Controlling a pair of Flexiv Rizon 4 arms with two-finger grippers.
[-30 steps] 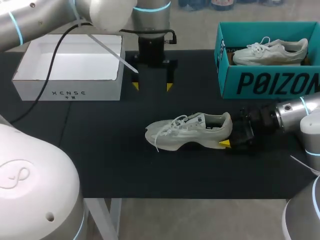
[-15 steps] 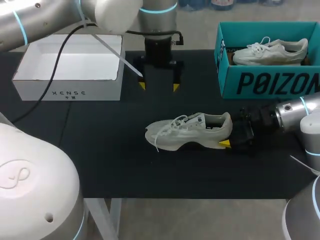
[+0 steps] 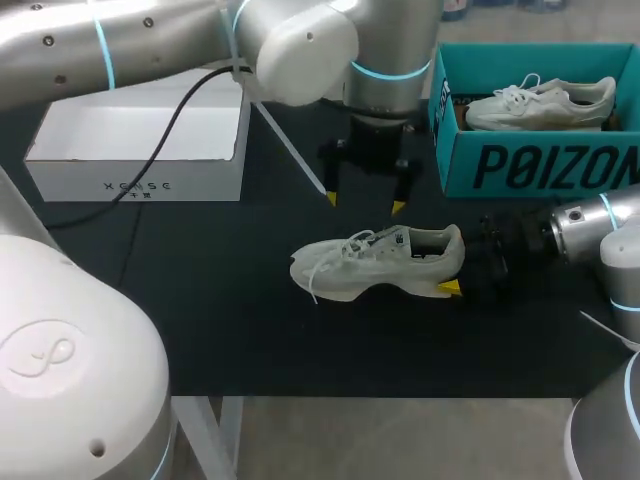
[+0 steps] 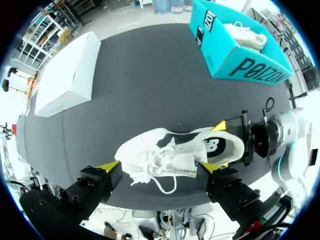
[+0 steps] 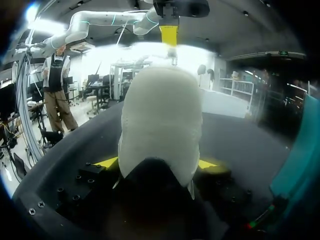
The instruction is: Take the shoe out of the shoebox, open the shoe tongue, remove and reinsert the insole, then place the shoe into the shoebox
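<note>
Shoes, quantity two: one white lace-up sneaker [image 3: 378,262] on the black desk [image 3: 200,300], one boxed white sneaker [image 3: 540,103]. Boxes, quantity two: one white cardboard box [image 3: 135,165], one teal cardboard shoebox [image 3: 540,165]. Tools, quantity two: left tool [image 3: 365,203], right tool [image 3: 456,265].

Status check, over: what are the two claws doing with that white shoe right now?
Left gripper open, above the shoe. Right gripper shut on its heel. Shoe on table, outside teal shoebox. Nothing in the way.

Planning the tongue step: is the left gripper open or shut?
Open. The left gripper hangs over the shoe with its yellow tips wide apart, gripping nothing.
</note>
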